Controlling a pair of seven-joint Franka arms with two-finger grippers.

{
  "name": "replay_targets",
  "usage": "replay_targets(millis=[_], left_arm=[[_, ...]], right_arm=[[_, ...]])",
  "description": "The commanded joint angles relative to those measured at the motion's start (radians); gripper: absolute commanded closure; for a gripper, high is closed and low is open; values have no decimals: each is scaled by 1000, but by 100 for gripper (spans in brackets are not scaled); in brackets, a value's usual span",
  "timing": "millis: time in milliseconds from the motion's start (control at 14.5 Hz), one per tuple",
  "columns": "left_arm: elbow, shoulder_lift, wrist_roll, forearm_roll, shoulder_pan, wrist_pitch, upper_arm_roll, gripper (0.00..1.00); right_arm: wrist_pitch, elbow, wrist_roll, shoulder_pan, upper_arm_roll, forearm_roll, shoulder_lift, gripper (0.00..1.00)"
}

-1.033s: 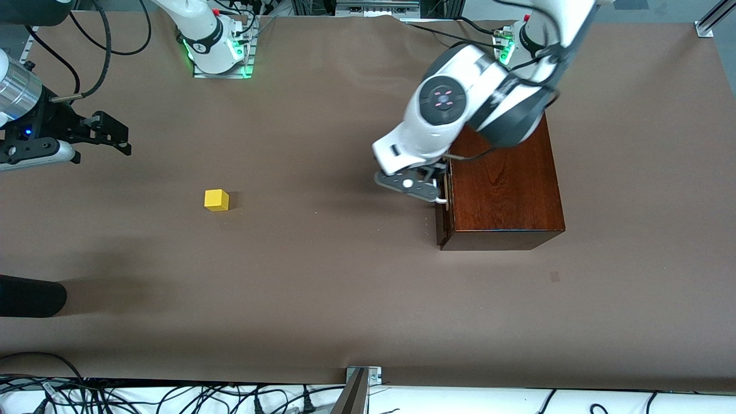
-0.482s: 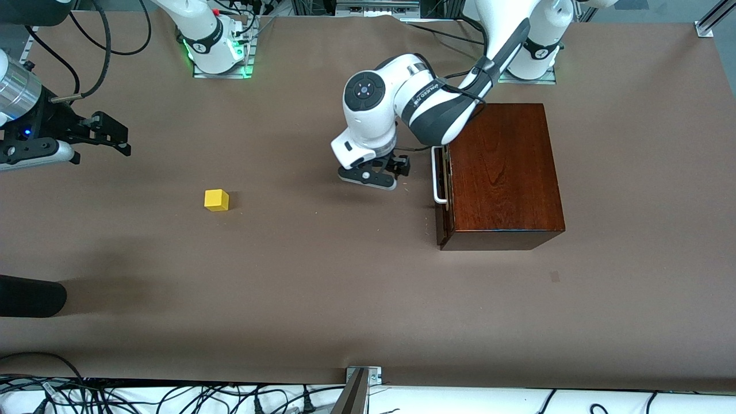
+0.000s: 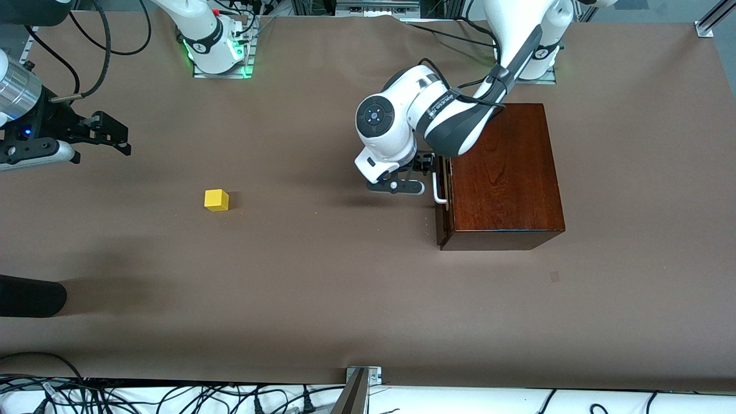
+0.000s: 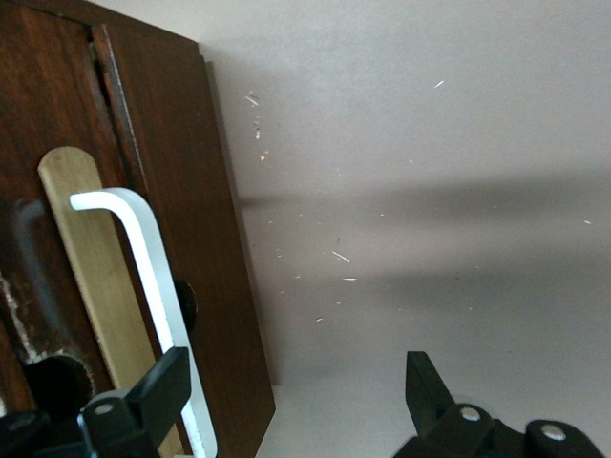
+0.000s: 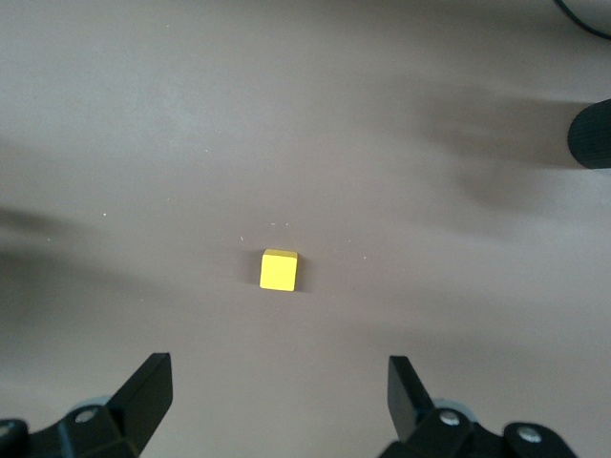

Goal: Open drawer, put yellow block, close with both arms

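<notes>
The dark mahogany box (image 3: pixel 503 172) stands toward the left arm's end of the table. Its drawer looks shut, with the white bar handle (image 3: pixel 439 185) on the front that faces the right arm's end. My left gripper (image 3: pixel 430 168) is open, low in front of the drawer. In the left wrist view one fingertip (image 4: pixel 162 382) overlaps the handle (image 4: pixel 143 267) and the other hangs over bare table. The yellow block (image 3: pixel 216 199) lies alone on the table. My right gripper (image 3: pixel 119 137) is open and empty, up in the air, and the block (image 5: pixel 279 270) shows ahead of its jaws (image 5: pixel 277 386).
A black rounded object (image 3: pixel 29 296) juts in at the table's edge toward the right arm's end, nearer the front camera than the block. Cables and a metal bracket (image 3: pixel 363 376) run along the near edge. Brown table lies between block and box.
The left gripper drew away from the drawer front toward the right arm's end, then dropped lower at the handle. The drawer stays shut. The right arm and the block have not moved.
</notes>
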Motion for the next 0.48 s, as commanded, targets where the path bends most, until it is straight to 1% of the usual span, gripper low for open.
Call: replay_targets(millis=[0,413], left_arm=[[-9,-8,-26,83,-3,-25,1,0],[-54,5,-27,95,3,-16,3,0]], right_arm=[[-12,4,-2,0,0,2,-6,0],[-12,2,-2,0,-2,3,-3,0]])
